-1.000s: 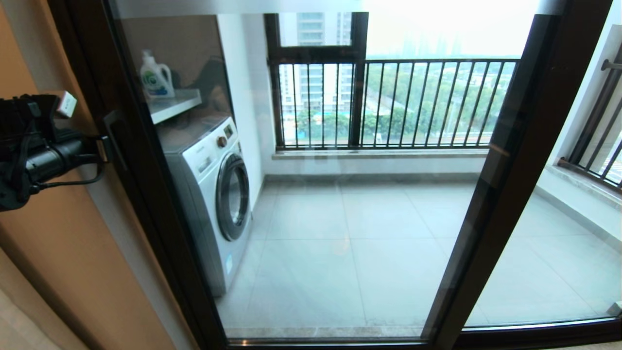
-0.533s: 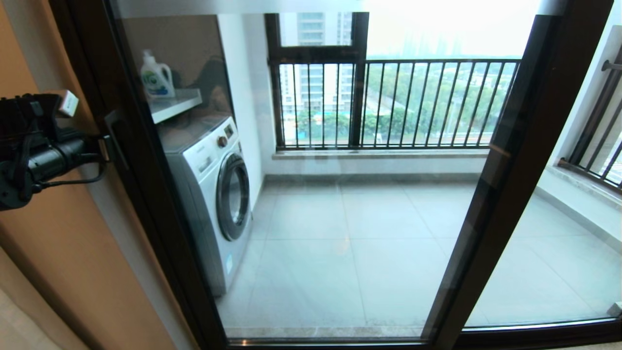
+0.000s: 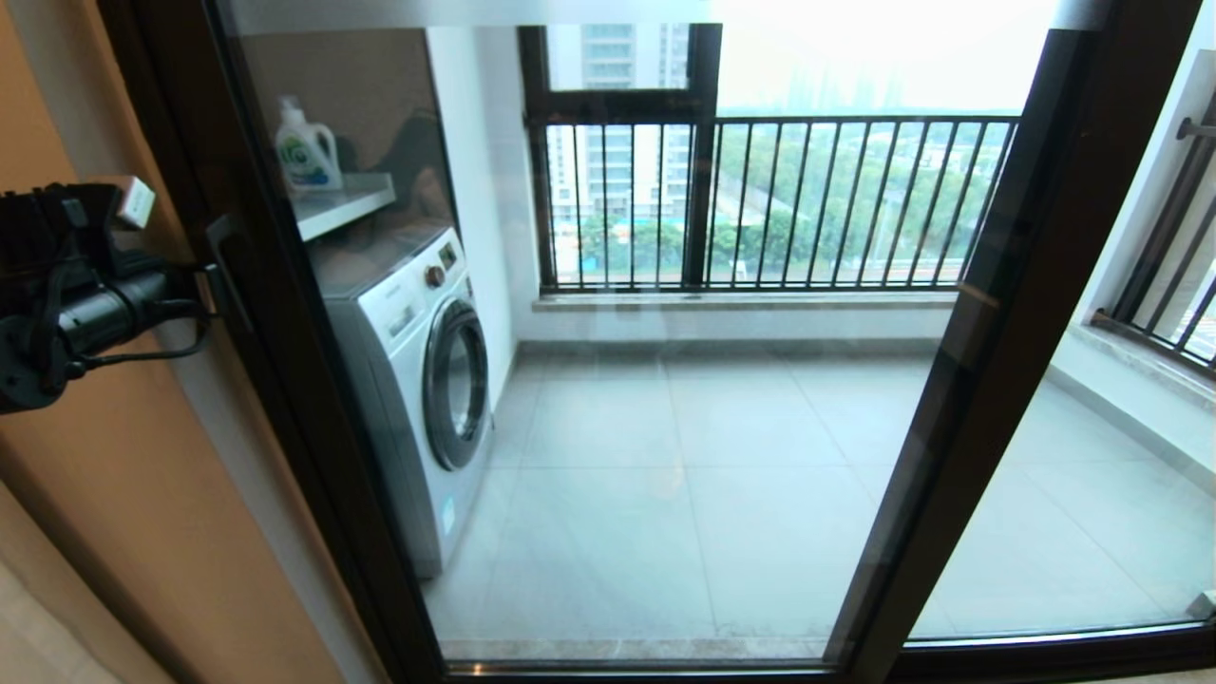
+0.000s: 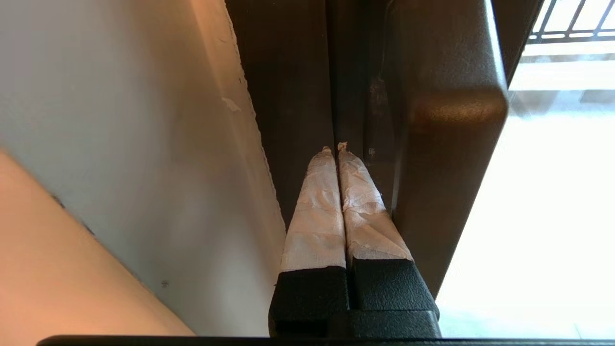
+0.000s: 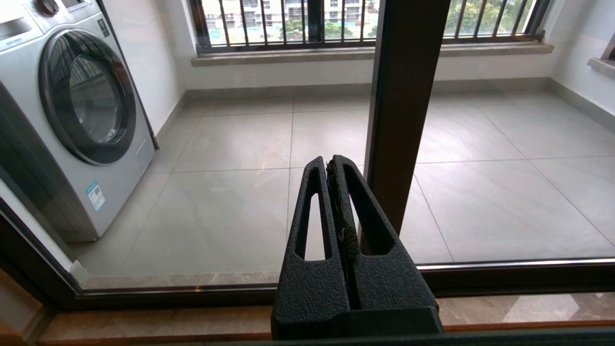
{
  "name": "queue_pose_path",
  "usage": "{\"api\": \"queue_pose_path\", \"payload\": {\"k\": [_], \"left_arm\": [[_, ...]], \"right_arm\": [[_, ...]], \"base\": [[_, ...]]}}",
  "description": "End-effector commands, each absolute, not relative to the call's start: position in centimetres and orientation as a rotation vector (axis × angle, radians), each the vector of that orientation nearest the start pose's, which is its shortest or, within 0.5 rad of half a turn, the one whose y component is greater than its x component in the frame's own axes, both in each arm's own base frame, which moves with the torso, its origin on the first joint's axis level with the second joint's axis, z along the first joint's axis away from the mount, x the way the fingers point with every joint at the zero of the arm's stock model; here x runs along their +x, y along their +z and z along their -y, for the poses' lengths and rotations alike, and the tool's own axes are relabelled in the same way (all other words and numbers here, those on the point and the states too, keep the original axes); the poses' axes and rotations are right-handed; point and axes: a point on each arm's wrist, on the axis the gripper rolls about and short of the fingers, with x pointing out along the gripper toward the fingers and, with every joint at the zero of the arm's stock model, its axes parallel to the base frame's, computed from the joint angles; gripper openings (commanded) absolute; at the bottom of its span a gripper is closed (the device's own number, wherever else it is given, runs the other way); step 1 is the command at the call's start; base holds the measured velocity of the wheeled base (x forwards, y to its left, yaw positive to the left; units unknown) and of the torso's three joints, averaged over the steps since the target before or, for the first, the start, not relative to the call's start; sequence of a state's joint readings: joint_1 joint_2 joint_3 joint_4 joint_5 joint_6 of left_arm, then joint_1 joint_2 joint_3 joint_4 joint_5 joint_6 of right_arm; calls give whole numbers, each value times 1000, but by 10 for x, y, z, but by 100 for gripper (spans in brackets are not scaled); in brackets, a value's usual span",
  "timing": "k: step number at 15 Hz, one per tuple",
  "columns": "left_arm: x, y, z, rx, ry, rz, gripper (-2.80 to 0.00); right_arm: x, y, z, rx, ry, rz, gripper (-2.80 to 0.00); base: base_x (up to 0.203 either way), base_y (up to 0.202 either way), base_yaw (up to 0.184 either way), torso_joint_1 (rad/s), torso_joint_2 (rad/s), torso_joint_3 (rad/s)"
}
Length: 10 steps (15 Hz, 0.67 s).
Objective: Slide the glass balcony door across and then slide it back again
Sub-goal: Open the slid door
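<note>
The glass balcony door (image 3: 665, 380) fills the head view: a tall clear pane in a slim dark frame, its left upright (image 3: 285, 380) close against the wall edge, its right upright (image 3: 988, 361) crossing the right side of the view. Judged as handling: heavy and rigid, running on a floor track, with breakable glass. Load should go into the metal frame, not the pane. The proper hold is the small dark pull handle (image 3: 220, 266) on the left upright, pushed sideways along the track.

The left hand (image 4: 335, 146) is at that handle. Its taped fingers (image 4: 317, 202) are pressed together with nothing between them, tips against the frame in the recess just beside the handle, so it hooks or pushes rather than grips.

The right hand (image 5: 333, 161) is parked low before the glass, near the right upright, clenched on nothing.

Compared with the earlier head views, the left upright and handle have crept slightly to the right and the left hand has followed; judged, the first slide is just beginning. The washing machine (image 3: 408, 380) stands beyond the glass.
</note>
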State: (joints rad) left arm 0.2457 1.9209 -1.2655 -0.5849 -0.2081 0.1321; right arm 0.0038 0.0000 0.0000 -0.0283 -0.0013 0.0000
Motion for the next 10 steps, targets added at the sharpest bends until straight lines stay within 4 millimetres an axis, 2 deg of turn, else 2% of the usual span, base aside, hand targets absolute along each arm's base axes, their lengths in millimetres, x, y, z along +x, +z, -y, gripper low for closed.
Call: {"api": "queue_pose_path", "payload": {"k": [1, 3, 5, 10], "left_arm": [[374, 219, -93, 118, 38, -106, -280], [377, 209, -100, 153, 71, -113, -280], [377, 212, -108, 171, 96, -48, -280], [371, 211, -101, 168, 70, -60, -280]], "right_arm": [[-22, 76, 0, 0, 3, 21, -280], [-22, 76, 0, -1, 3, 21, -280], [-22, 76, 0, 0, 3, 21, -280], [-22, 76, 0, -1, 3, 21, -280]], "base": [[0, 0, 0, 0, 0, 0], [0, 0, 0, 0, 0, 0], [0, 0, 0, 0, 0, 0], [0, 0, 0, 0, 0, 0]]}}
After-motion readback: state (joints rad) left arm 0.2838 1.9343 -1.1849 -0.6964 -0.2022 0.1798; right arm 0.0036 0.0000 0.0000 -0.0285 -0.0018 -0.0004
